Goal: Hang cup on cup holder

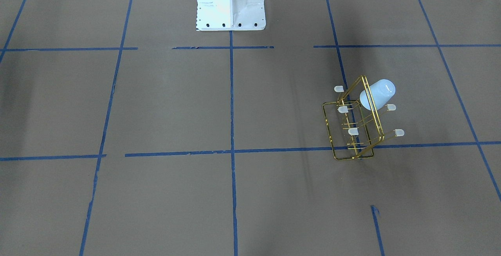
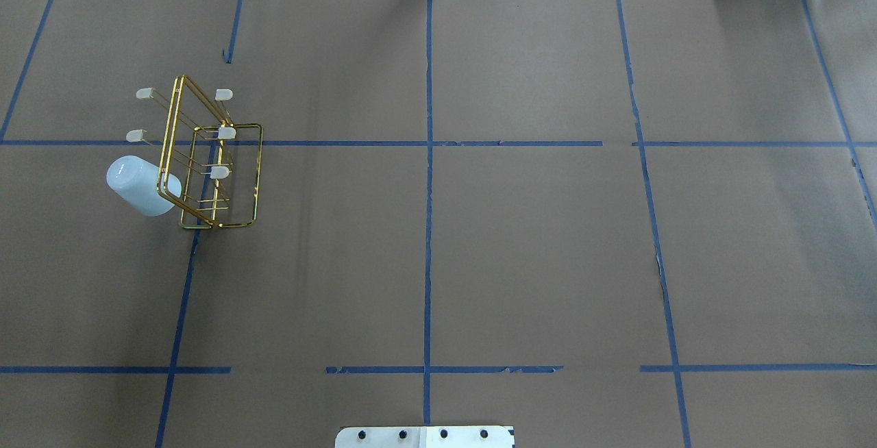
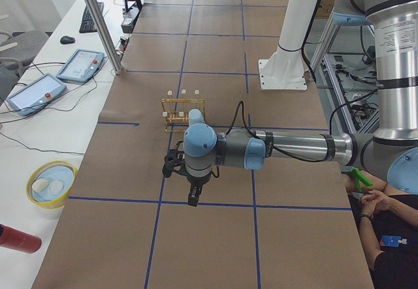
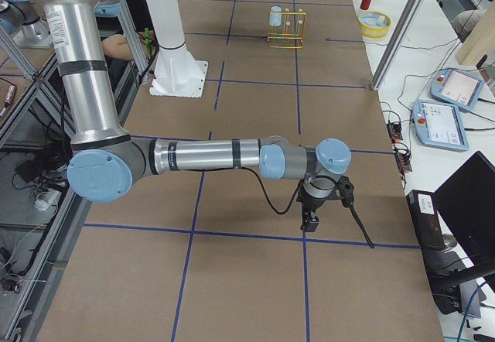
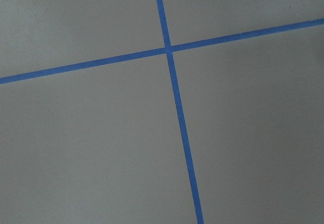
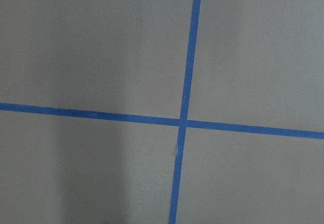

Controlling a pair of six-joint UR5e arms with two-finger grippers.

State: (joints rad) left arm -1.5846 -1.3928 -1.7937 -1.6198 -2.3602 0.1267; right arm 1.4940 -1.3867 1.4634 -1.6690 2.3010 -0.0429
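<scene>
The cup [image 2: 140,185] sits mouth-first over a prong of the holder [image 2: 258,174], on the rack's 8 o'clock side in the overhead view. Its bottom points outward, clear of the table [image 2: 479,263] — the hanging looks done. The rack stands at about 10 o'clock from the table's middle. Both arms hang well apart from it. The left gripper [image 3: 194,196] and right gripper [image 4: 309,220] show only in the side views, so I cannot tell whether their jaws are parted or closed. Each wrist camera sees only tape lines [image 5: 172,82]. The risk now is the light wire rack — the cup's weight hangs outboard, so a bump from a sweeping arm could tip it or slide the cup off.
</scene>
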